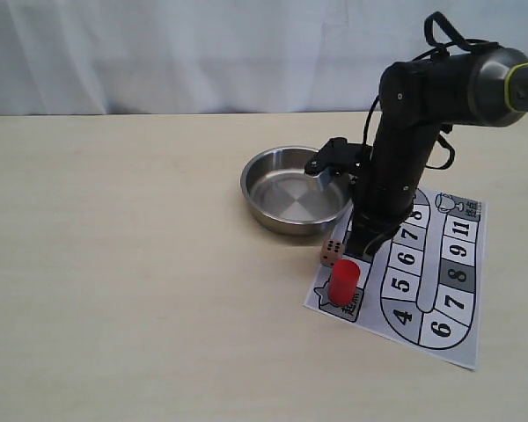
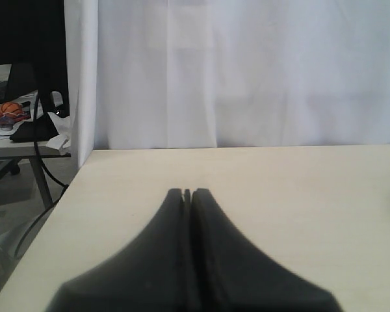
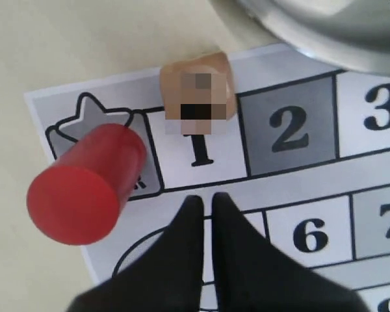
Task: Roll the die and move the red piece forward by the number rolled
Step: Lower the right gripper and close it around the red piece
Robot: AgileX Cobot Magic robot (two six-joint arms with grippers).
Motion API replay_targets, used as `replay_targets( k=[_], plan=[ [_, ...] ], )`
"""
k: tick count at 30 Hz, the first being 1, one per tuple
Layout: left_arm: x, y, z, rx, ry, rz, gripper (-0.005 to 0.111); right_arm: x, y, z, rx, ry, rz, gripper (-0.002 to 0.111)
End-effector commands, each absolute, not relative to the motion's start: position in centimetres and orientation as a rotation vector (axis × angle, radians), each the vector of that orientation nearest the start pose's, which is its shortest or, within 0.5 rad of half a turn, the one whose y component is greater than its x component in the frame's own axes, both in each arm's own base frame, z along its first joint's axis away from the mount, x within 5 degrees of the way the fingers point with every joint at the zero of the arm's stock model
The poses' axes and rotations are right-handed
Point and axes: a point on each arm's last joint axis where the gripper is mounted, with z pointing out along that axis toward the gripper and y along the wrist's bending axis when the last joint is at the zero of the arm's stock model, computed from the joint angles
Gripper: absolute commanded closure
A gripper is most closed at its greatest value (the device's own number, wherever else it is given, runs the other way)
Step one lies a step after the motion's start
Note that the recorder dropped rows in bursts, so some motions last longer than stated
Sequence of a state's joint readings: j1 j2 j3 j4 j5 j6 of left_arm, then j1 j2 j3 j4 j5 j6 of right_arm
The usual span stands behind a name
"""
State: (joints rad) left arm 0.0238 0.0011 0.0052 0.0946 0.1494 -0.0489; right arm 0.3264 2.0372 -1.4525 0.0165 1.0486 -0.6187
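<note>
The red piece [image 1: 343, 281] [image 3: 84, 185] stands upright on the star square at the corner of the paper board [image 1: 462, 338] [image 3: 292, 185]. The die [image 1: 332, 252] [image 3: 196, 94], a small tan cube with dark pips, rests on square 1 at the board's edge, just beside the red piece. My right gripper [image 1: 359, 249] [image 3: 207, 198] hangs low over the board close to both, shut with nothing between its fingers. My left gripper [image 2: 188, 192] is shut and empty over bare table and does not show in the exterior view.
A steel bowl [image 1: 268, 167] [image 3: 325, 39] sits on the table beside the board, right behind the die. The board's numbered track runs off to the right of the pieces. A white curtain backs the table, whose side edge [image 2: 49, 227] shows in the left wrist view.
</note>
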Motion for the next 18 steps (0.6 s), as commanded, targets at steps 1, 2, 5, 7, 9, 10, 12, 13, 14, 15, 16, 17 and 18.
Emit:
replay_targets(
  k=[1,2,5,7,9,10,12,13,14,15,16,17,18],
  plan=[
    [5.6,0.3,20.0,0.003,1.625,0.059,0.107,36.9,12.2,19.3,-1.283,2.787,-0.046,0.104],
    [5.6,0.3,20.0,0.003,1.625,0.059,0.107,36.7,12.3,19.8,-1.271,2.791,-0.031,0.104],
    [5.6,0.3,20.0,0.003,1.625,0.059,0.107,36.0,12.6,20.9,-1.229,2.804,0.064,0.101],
    [5.6,0.3,20.0,0.003,1.625,0.059,0.107,35.6,13.1,21.3,-1.193,2.820,0.158,0.090],
    [5.6,0.3,20.0,0.003,1.625,0.059,0.107,35.4,13.5,21.4,-1.152,2.835,0.235,0.073],
    [5.6,0.3,20.0,0.003,1.625,0.059,0.107,35.4,13.6,21.3,-1.127,2.846,0.261,0.066],
    [5.6,0.3,20.0,0.003,1.625,0.059,0.107,35.4,13.9,21.0,-1.086,2.864,0.305,0.049],
    [5.6,0.3,20.0,0.003,1.625,0.059,0.107,35.5,14.0,20.8,-1.062,2.876,0.310,0.044],
    [5.6,0.3,20.0,0.003,1.625,0.059,0.107,35.5,14.0,20.6,-1.034,2.897,0.312,0.039],
    [5.6,0.3,20.0,0.003,1.625,0.059,0.107,35.5,14.0,20.2,-1.024,2.914,0.315,0.037],
    [5.6,0.3,20.0,0.003,1.625,0.059,0.107,35.6,14.0,20.0,-1.026,2.922,0.316,0.037],
    [5.6,0.3,20.0,0.003,1.625,0.059,0.107,35.7,14.0,19.7,-1.030,2.929,0.309,0.037],
    [5.6,0.3,20.0,0.003,1.625,0.059,0.107,35.8,14.0,19.3,-1.032,2.934,0.303,0.037]
  ],
)
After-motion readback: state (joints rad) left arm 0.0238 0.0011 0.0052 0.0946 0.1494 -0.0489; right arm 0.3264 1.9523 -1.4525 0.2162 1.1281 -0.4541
